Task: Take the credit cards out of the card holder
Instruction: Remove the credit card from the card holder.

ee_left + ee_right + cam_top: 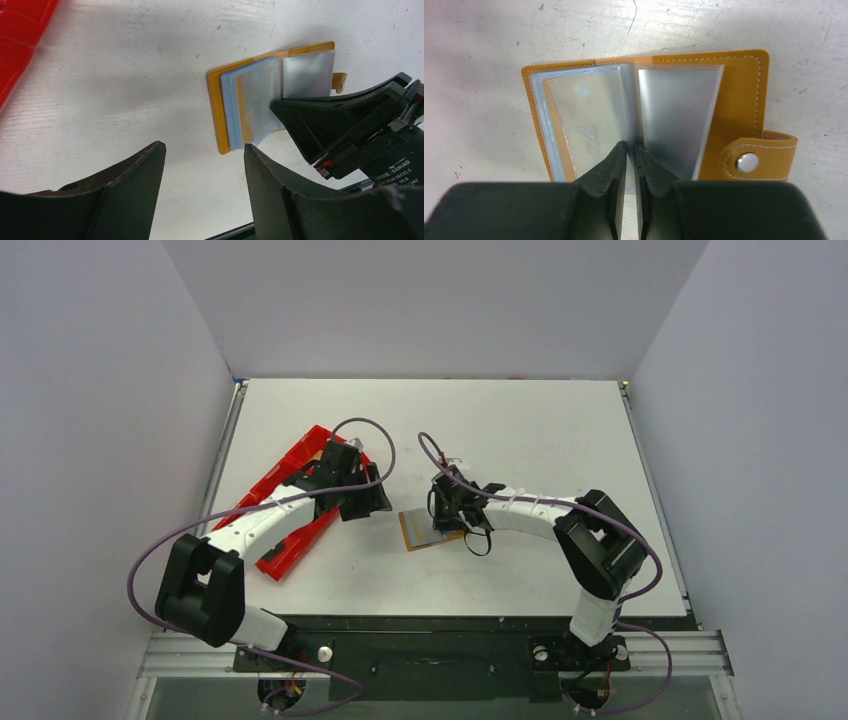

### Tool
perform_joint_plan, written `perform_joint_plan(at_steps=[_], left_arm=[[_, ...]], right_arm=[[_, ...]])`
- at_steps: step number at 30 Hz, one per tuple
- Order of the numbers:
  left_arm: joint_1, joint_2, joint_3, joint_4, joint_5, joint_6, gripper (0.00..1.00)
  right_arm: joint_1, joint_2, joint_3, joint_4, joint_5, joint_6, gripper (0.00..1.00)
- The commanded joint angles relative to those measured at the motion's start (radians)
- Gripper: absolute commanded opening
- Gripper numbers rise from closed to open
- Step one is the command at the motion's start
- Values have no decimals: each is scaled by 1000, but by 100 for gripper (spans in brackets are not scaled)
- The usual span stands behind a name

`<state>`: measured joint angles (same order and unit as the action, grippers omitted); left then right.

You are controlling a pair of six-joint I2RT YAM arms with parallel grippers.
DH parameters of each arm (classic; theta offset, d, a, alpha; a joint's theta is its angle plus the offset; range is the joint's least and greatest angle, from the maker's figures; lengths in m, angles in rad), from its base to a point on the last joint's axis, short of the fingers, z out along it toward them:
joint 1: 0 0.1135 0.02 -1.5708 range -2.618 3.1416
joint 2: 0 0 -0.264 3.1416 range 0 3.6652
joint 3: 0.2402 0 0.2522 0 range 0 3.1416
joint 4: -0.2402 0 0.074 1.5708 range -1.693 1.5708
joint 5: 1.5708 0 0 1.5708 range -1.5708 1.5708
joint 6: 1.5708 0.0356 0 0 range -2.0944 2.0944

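— What's the setting?
— A scuffed white table (540, 430), boxed in by plain pale grey walls (430, 300). A small tan leather-like card holder (420, 530) lies open on it. Its clear sleeves have a pale blue-grey tint.
— And around it?
— A long red plastic tray (285, 552) lies well to the card holder's left, partly under the left arm. The left gripper (202, 150) hangs just left of the card holder, partly open and empty.
— Anything in the way?
— The right gripper (630, 145) covers the card holder's near edge at the fold. Its fingers are drawn almost together. Whether they pinch a sleeve, I cannot tell.
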<state>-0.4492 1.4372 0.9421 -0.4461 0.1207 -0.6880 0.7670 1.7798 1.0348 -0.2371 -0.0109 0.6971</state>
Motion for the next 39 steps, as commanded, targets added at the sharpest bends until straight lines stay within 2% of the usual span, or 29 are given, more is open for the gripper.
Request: perform_joint_plan(at_steps=[1,2,6,10,16,24,39], left_arm=[[-15,12,36,51,11,-4,57],[-17,16,37,52,12,-5,57],[-29,34,42,62,18,-8,55],[-41,59,50,78,32,-14,48],[-71,104,78,101,54,-18,23],[-106,164,113,157,105,-40,1],[-156,245,81,213,92,-78,0]], right_arm=[[-16,29,-31,29,-48,15,4],[-19,30,-37,34,-61,19,0],[-38,35,-62,61,-100,31,0],[-61,43,-93,110,-159,52,0],[-108,56,-141,186,-255,85,0],[-120,70,-161,209,-281,93,0],[-124,68,-180,221,-272,97,0]])
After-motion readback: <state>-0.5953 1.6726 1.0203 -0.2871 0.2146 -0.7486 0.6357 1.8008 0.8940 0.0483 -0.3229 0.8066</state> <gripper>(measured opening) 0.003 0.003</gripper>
